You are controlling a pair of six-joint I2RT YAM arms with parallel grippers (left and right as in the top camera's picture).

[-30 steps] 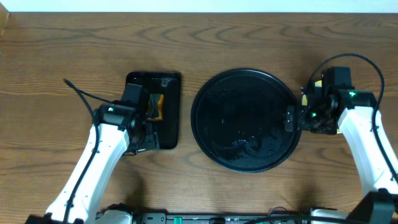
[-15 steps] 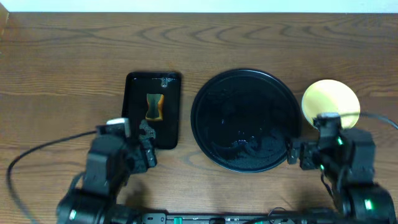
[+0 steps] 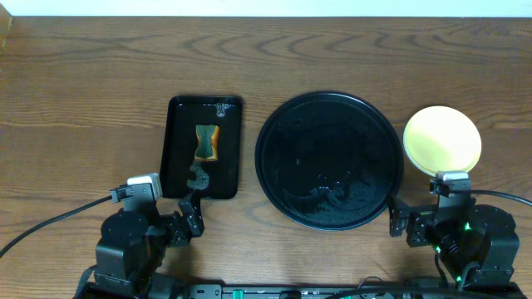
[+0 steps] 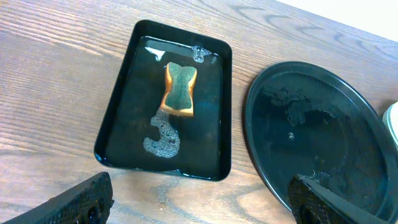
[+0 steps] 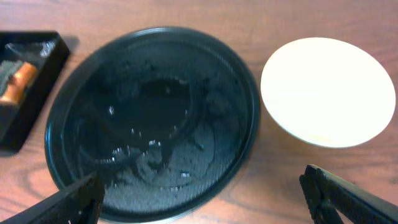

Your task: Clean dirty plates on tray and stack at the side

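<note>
The round black tray [image 3: 329, 160] lies mid-table, wet, with no plate on it; it also shows in the left wrist view [image 4: 314, 140] and the right wrist view [image 5: 152, 115]. A pale yellow plate [image 3: 441, 139] sits on the table just right of the tray, also in the right wrist view [image 5: 328, 91]. No blue-mint plates are visible. My left gripper [image 3: 189, 218] is open and empty near the front edge, below the rectangular tray. My right gripper [image 3: 399, 224] is open and empty near the front edge, below the yellow plate.
A rectangular black tray [image 3: 203, 148] left of the round tray holds water, foam and an orange-green sponge [image 3: 205, 142]; the sponge also shows in the left wrist view [image 4: 180, 91]. The wooden table surrounds everything.
Both arms have pulled back toward the front edge. The right arm has moved off the yellow plate, which now lies uncovered beside the tray. The left arm has left the sponge tray.
</note>
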